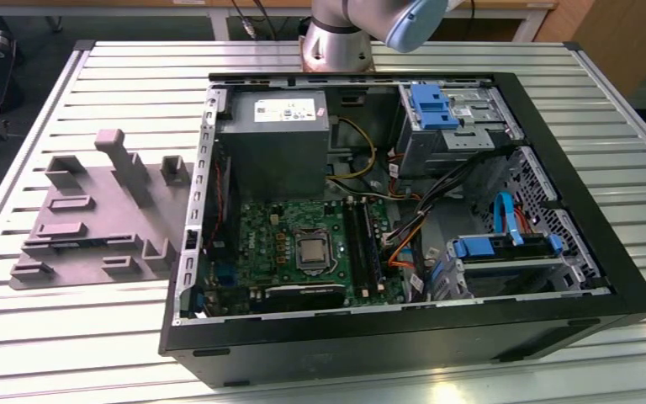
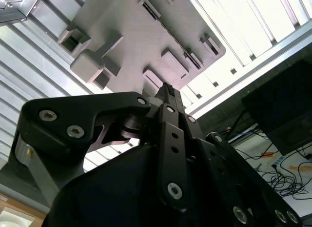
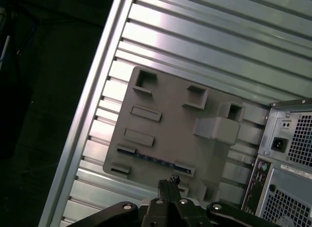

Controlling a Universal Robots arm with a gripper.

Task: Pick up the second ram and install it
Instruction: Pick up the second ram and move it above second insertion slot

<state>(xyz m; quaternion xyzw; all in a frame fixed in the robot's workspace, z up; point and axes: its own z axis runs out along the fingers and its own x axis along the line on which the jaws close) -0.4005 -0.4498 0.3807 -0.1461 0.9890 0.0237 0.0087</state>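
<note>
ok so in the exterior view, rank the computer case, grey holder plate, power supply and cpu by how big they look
Largest to smallest:
1. computer case
2. grey holder plate
3. power supply
4. cpu
The plate and the power supply are the closest pair, though the plate spreads wider.

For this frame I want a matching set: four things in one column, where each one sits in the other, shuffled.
Things:
1. gripper
2. second ram
3. holder plate
4. processor

Places:
A. on the green motherboard inside the open case
B. on the slatted table, at the exterior view's left of the case
C. seated in a slot of the holder plate
D. above the holder plate, apart from it

Pairs: 1-D, 2-C, 3-B, 4-A
</note>
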